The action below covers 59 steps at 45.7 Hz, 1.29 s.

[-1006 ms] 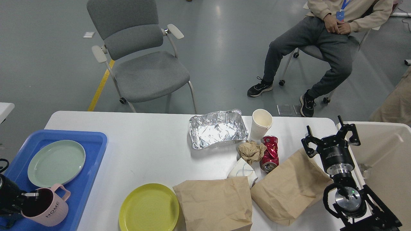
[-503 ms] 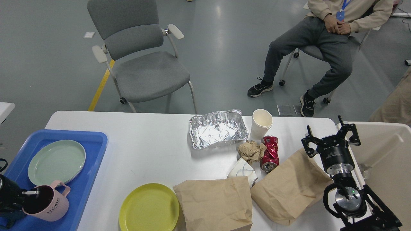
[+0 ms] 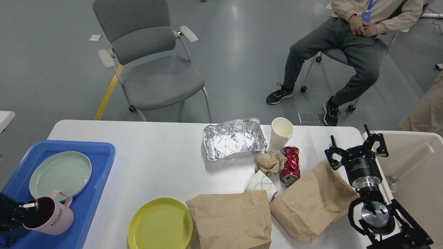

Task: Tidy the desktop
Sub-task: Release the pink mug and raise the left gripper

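Leftward and toward the near edge is the pink mug — over the last second it has barely moved over the blue tray, and its handle, which pointed right before, still sits up near the rim of the green plate. Gripping it is the left gripper, one silver finger hooked over the mug's rim and the jaws clamped on the wall, most of the dark hand hidden at the picture's edge. Nothing else has shifted: the right gripper hangs where it was above the far right corner of the desktop, its jaws spread wide and holding nothing, just beside the cream bin. The desktop itself fills the middle of the view, tray at its left end, bin off its right. I judge the mug is being settled onto the tray next to the plate, so the crockery side is partly done — the yellow plate remains on the bare top near the front. The rubbish is untouched: foil tray, paper cup, crushed red can, crumpled paper, and two brown paper bags all lie right of centre, presumably for the bin.
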Each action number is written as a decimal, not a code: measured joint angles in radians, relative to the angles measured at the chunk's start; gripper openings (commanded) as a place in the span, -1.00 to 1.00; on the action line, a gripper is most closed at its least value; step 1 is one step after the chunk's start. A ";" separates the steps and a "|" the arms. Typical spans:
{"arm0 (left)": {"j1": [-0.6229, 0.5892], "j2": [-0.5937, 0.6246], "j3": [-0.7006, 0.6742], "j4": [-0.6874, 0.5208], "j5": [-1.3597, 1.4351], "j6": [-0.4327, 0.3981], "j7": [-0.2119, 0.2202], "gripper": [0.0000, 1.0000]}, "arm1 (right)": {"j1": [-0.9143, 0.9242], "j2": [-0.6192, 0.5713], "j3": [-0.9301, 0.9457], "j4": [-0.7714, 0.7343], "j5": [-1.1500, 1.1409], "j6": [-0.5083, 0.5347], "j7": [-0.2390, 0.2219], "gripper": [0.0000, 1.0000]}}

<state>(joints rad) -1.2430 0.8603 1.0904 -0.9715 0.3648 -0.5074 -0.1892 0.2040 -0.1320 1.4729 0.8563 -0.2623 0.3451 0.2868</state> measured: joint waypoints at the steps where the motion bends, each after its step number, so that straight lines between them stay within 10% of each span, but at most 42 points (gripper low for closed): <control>1: -0.001 0.002 0.001 -0.004 0.000 -0.002 0.001 -1.00 | 0.000 0.000 0.000 0.000 0.000 0.000 0.000 1.00; 11: -0.005 0.009 0.007 -0.018 -0.003 -0.005 0.014 -0.88 | 0.000 0.000 0.000 0.000 0.000 0.000 0.000 1.00; 16: -0.005 0.008 0.007 -0.018 -0.003 0.012 0.014 0.46 | 0.000 0.000 0.000 0.000 0.000 0.000 0.000 1.00; 19: -0.005 0.007 0.006 -0.017 -0.003 0.035 0.007 0.73 | 0.000 0.000 0.000 0.001 0.000 0.000 0.000 1.00; 59: -0.144 0.002 0.118 -0.074 -0.025 -0.007 0.005 0.91 | 0.000 0.000 0.000 0.001 0.000 0.000 0.000 1.00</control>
<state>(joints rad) -1.3871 0.8620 1.2083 -1.0455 0.3398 -0.5142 -0.1839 0.2040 -0.1320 1.4731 0.8573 -0.2624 0.3452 0.2869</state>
